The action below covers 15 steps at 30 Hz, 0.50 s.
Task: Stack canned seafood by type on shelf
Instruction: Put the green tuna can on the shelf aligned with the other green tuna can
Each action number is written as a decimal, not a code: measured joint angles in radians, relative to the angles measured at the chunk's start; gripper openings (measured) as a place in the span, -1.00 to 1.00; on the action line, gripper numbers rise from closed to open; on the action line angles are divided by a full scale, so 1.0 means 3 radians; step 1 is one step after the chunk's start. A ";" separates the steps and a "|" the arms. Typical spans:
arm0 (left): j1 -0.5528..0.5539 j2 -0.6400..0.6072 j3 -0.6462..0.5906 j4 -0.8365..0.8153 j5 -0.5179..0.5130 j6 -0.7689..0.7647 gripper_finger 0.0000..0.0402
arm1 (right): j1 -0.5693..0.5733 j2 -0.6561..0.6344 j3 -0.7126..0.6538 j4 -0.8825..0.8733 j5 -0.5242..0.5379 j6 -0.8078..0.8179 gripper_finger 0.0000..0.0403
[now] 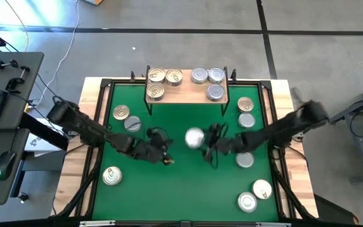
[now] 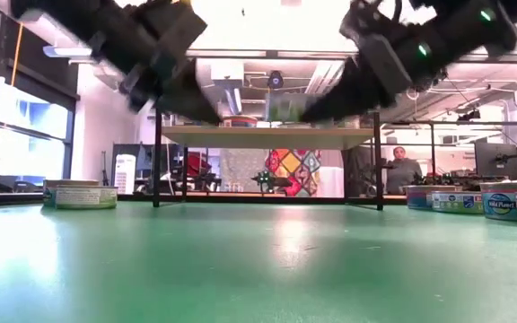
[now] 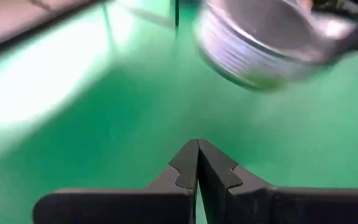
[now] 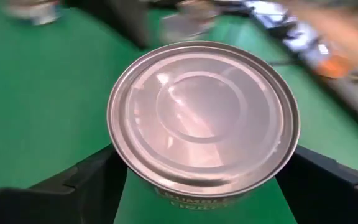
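The light-wood shelf [image 1: 184,93] stands at the table's far edge. Gold-lidded tins [image 1: 157,77] stand on its left part and silver-lidded tins [image 1: 215,92] on its right. My right gripper [image 1: 200,140] is over the table's middle, shut on a silver-lidded tin [image 4: 204,115]. That tin also shows in the left wrist view [image 3: 272,43]. My left gripper [image 3: 197,163] is shut and empty, just left of the held tin [image 1: 194,137] and short of it. My right gripper pinches the tin's round side wall [image 4: 132,174] between its two fingers, one on each opposite side. The fingers come from the table's right side, slanting slightly down. The tin sits lid up, roughly level, lifted clear of the green table [image 2: 285,108].
Loose tins stand on the green table: a gold one [image 1: 121,113], a silver one [image 1: 132,123] and another gold one [image 1: 111,176] on the left, and several on the right [image 1: 246,120]. Free green surface lies in the near middle [image 1: 181,189]. A person [image 2: 402,170] is in the room behind.
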 joint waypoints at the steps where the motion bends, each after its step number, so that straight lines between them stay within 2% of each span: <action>1: 0.0044 -0.0066 0.0050 0.0002 0.0001 0.0130 -1.00 | -0.0110 -0.0169 0.0039 -0.0202 -0.0003 -0.0046 0.71; 6: 0.0375 -0.0351 0.0530 0.0068 0.0104 0.1057 -1.00 | -0.0803 -0.0710 0.0351 -0.0862 -0.0297 -0.0242 0.71; 8: 0.0622 -0.0366 0.0794 0.0063 0.0420 0.1429 -1.00 | -0.1103 -0.0723 0.0506 -0.1008 -0.0534 -0.0336 0.71; 10: 0.0908 -0.0325 0.1071 0.0015 0.0883 0.1670 -1.00 | -0.1392 -0.0661 0.0671 -0.1134 -0.0789 -0.0410 0.71; 15: 0.1550 -0.0059 0.1633 -0.0204 0.1810 0.1861 -1.00 | -0.1912 -0.0396 0.1046 -0.1405 -0.1168 -0.0517 0.71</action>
